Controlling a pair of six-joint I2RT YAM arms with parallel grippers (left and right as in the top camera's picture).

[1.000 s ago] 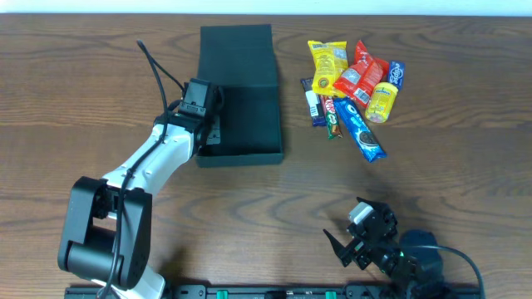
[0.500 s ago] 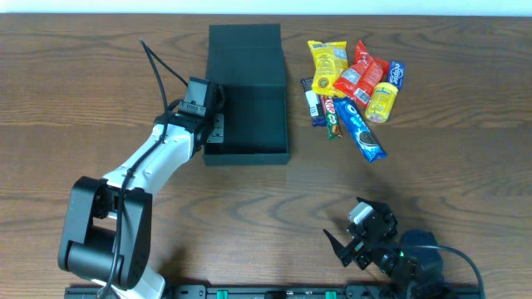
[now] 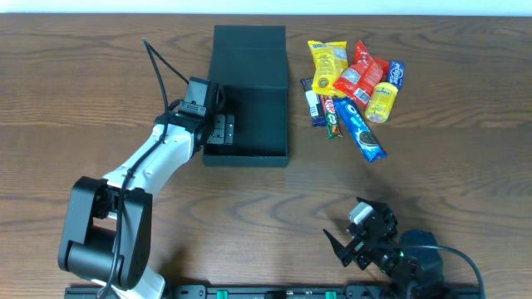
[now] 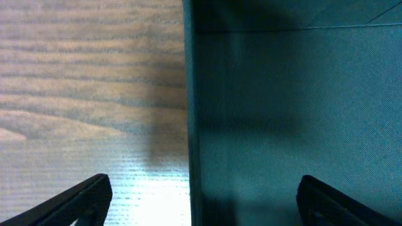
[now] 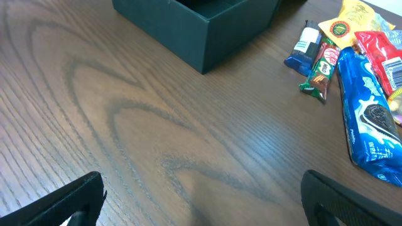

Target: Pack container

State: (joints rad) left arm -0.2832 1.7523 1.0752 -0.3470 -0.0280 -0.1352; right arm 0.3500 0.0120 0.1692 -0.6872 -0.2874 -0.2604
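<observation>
Left gripper (image 4: pixel 204 179) is spread wide, one finger outside and one inside, straddling the left wall of the box (image 3: pixel 249 108) and gripping nothing. The box sits mid-table, lid (image 3: pixel 249 43) thrown back on the far side, nothing in it that I can make out. The snacks (image 3: pixel 353 83) are heaped just off its right wall. Right gripper (image 5: pixel 202 177) is wide too, empty, low at the near edge, with the snacks dead ahead. The box blocks the left arm, so I'd call the first pick for the right.
</observation>
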